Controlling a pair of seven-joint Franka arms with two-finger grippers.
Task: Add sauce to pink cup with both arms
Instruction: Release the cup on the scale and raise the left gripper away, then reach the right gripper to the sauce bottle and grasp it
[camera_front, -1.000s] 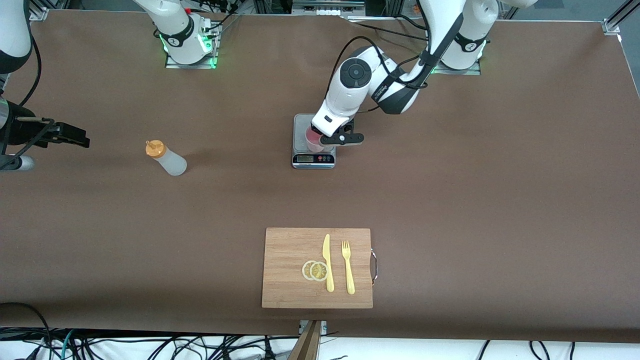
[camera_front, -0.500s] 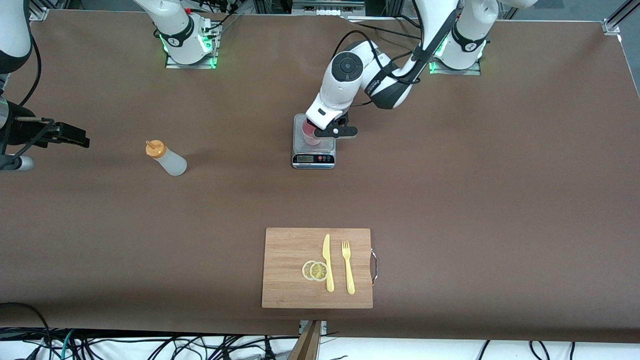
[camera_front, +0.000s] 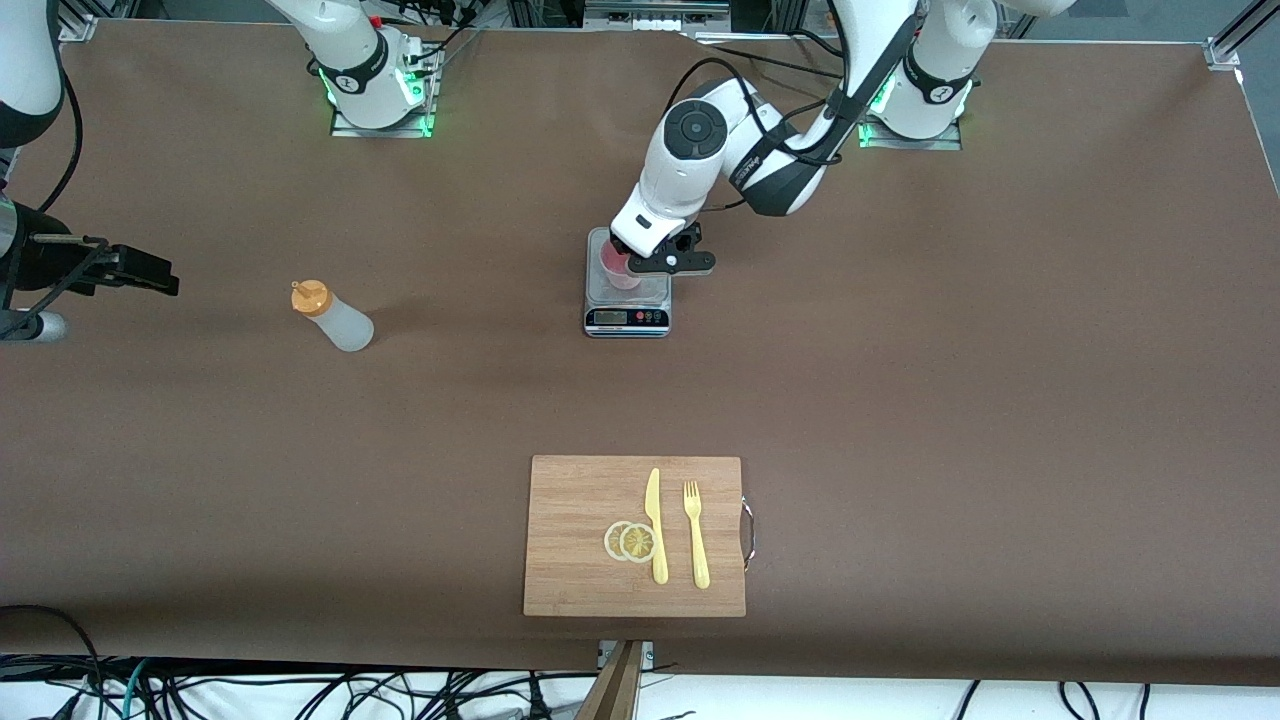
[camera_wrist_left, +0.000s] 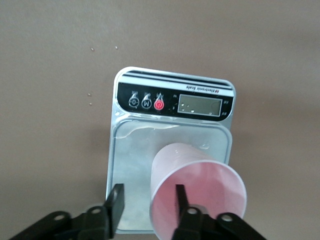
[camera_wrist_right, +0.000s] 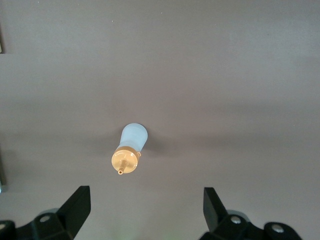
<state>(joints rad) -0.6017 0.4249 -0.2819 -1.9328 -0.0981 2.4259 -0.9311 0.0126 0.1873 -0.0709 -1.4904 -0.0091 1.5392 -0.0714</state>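
The pink cup (camera_front: 616, 272) stands on the steel plate of a small scale (camera_front: 627, 318). My left gripper (camera_front: 648, 262) is right over it. In the left wrist view the left gripper (camera_wrist_left: 147, 205) is open and straddles the wall of the cup (camera_wrist_left: 200, 185): one finger is inside the cup, the other outside over the scale (camera_wrist_left: 130, 160). The sauce bottle (camera_front: 335, 315) stands toward the right arm's end of the table. My right gripper (camera_front: 160, 275) waits there, wide open and empty (camera_wrist_right: 145, 210), with the bottle (camera_wrist_right: 131, 150) beneath it.
A wooden cutting board (camera_front: 570, 500) lies near the table's front edge, nearer to the front camera than the scale. On it lie two lemon slices (camera_front: 630, 541), a yellow knife (camera_front: 655, 525) and a yellow fork (camera_front: 696, 535).
My left gripper and the pink cup have shifted a little across the scale plate, away from the front camera. The right arm and the sauce bottle have not moved.
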